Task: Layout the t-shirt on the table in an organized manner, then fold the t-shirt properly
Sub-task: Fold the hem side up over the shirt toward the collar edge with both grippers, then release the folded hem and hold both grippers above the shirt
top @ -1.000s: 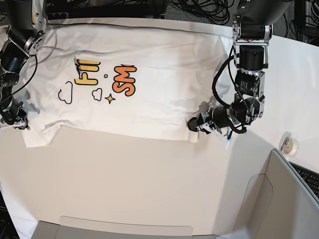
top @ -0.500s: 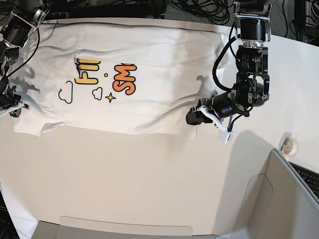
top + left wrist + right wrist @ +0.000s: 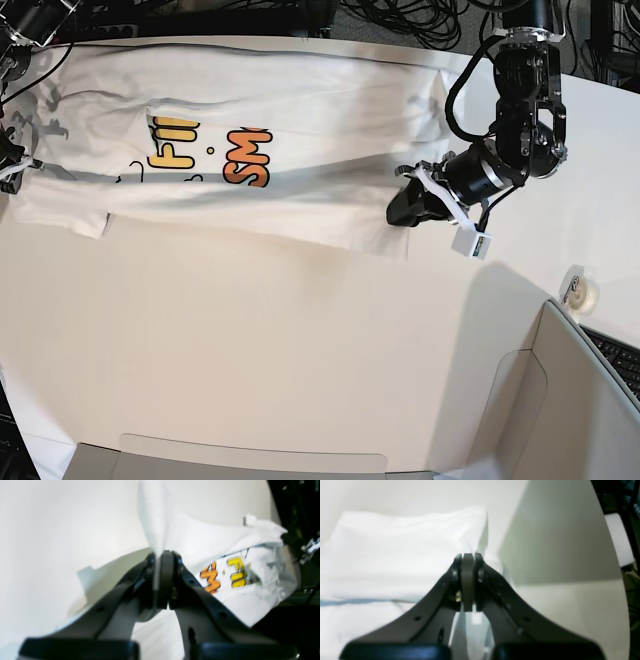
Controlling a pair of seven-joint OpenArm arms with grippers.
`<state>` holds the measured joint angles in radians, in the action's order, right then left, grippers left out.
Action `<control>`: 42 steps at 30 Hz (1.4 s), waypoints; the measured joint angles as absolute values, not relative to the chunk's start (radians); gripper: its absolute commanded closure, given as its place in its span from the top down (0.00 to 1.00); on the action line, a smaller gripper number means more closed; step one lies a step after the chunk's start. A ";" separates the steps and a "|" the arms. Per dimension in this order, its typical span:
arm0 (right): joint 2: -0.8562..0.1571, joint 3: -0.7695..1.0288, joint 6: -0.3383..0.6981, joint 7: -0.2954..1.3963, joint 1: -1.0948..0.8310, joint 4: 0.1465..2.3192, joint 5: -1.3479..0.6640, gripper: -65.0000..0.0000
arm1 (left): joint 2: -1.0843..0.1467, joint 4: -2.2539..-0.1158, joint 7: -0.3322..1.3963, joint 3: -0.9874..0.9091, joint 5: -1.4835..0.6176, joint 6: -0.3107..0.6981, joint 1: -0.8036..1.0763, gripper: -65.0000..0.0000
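The white t-shirt lies across the far part of the table, print up, with orange and yellow lettering showing. Its near edge is raised and hangs in a fold. My left gripper is shut on the near right corner of that edge. In the left wrist view the fingers pinch a strip of white cloth, with the print beyond. My right gripper holds the near left corner at the frame's edge. In the right wrist view it is shut, with white cloth at its tip.
A grey-beige panel stands at the near right and along the bottom edge. A roll of tape and a keyboard sit at the right. Black cables lie behind the table's far edge.
Both grippers have risen and moved toward the far side with the shirt's near edge. That edge has left the table and drawn back, folding over the lower part of the print.
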<state>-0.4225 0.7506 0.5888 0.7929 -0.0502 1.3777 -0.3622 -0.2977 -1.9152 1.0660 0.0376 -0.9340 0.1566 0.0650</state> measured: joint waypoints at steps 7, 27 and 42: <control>-0.418 0.752 0.592 0.790 -0.139 1.453 -0.365 0.00 | -0.327 -1.945 1.065 0.037 -0.934 0.156 0.152 0.00; -0.387 0.801 0.592 0.813 -0.204 1.396 -0.365 0.35 | -0.325 -1.943 1.181 0.037 -0.926 0.150 0.225 0.41; -0.381 0.936 0.595 1.042 -0.147 1.631 -0.546 0.50 | -0.324 -1.945 1.182 0.036 -0.928 0.150 0.227 0.38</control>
<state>-0.3809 0.9356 0.5953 1.0424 -0.1474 1.6314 -0.5457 -0.3241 -1.9446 1.1824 0.0364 -0.9283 0.1501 0.2272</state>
